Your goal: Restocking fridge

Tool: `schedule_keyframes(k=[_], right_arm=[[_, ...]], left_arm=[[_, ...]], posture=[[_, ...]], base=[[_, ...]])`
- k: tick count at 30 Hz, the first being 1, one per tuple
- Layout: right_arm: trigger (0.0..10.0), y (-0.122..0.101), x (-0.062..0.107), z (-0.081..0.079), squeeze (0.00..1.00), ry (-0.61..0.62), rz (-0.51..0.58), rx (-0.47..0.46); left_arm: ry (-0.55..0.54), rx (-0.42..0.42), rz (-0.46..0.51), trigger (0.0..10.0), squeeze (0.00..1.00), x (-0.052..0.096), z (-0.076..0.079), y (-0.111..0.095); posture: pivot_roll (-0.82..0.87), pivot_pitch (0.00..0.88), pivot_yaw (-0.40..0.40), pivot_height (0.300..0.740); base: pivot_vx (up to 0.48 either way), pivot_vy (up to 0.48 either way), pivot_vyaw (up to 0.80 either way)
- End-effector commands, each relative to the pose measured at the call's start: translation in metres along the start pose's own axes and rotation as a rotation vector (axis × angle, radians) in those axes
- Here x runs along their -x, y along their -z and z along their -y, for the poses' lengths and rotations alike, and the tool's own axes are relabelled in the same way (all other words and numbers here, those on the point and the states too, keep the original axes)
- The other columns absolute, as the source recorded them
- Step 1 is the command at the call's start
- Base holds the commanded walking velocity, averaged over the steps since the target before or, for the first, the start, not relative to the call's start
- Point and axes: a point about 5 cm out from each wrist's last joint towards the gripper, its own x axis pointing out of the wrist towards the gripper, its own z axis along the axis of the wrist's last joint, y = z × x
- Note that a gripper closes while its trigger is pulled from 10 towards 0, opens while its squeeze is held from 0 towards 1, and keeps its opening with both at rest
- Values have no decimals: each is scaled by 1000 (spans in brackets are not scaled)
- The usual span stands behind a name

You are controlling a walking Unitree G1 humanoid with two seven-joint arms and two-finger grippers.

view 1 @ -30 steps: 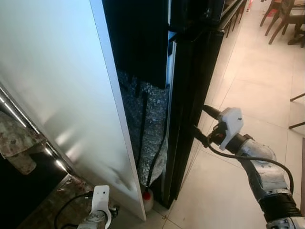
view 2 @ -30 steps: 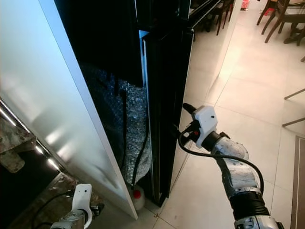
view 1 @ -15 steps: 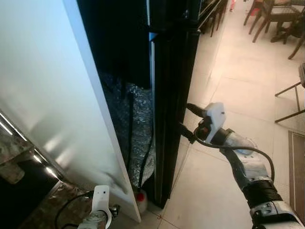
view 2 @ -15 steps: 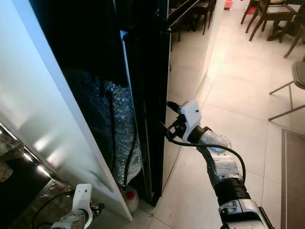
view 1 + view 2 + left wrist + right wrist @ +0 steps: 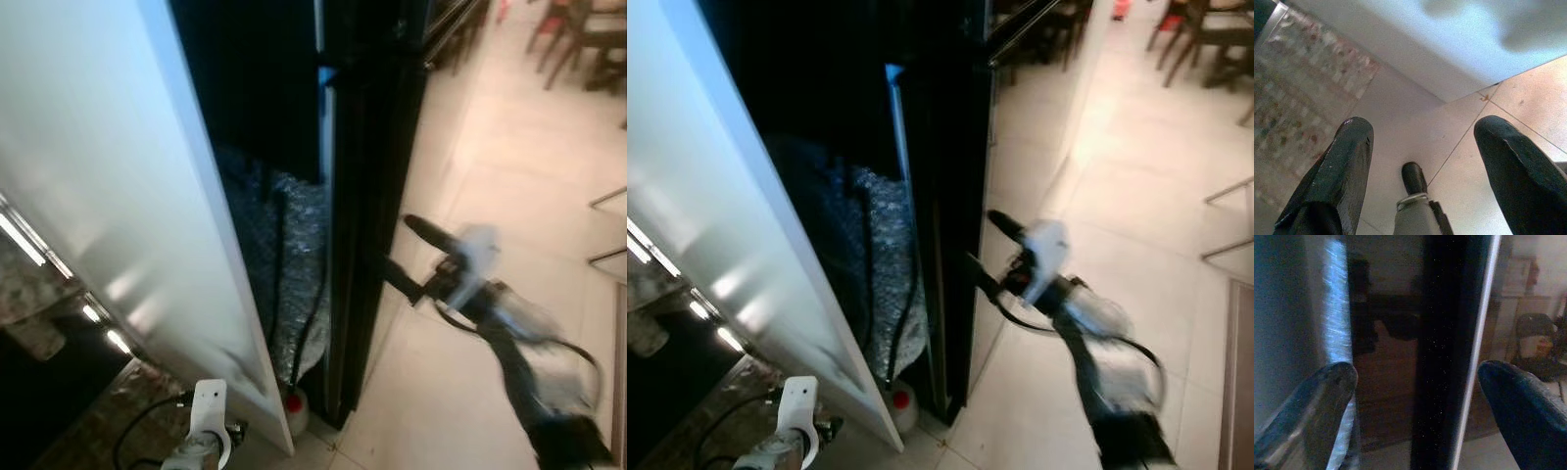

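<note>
Fridge [image 5: 377,196] stands black and tall just ahead of the right tool [image 5: 407,257], whose fingers are spread beside its edge. Best to hook one finger behind that edge, then pull steadily. The left tool [image 5: 1418,147] hangs low, also spread.

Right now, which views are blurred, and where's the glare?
Both eye views are motion-blurred, worst on the right arm and its tool beside the black fridge. Glare streaks the white panel. Left wrist view is fairly sharp: left tool over pale floor. Right wrist view is dim.
</note>
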Motion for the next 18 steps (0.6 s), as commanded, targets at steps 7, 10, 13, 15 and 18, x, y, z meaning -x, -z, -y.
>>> schedule_keyframes(k=[7,10,13,15,18], right_arm=[[10000,-1,49,-2,0,77,37,-141],[10000,44,76,18,0,349,-135,-193],[10000,99,104,21,0,548,-438,-209],[10000,120,116,18,0,624,-572,-186],[10000,162,135,-1,0,807,-775,-318]], left_arm=[[-11,-11,-11,10000,0,0,-3,3],[-11,-9,-9,10000,0,0,-3,3],[-9,-18,-15,10000,0,0,-2,3],[-10,-15,-22,10000,0,0,-2,4],[-23,3,-34,10000,0,0,-2,5]], posture=[[-274,25,55,740],[-276,23,56,740],[-270,21,57,740],[-272,22,63,740],[-251,23,60,740]], base=[[0,0,0],[0,0,0],[0,0,0],[0,0,0],[0,0,0]])
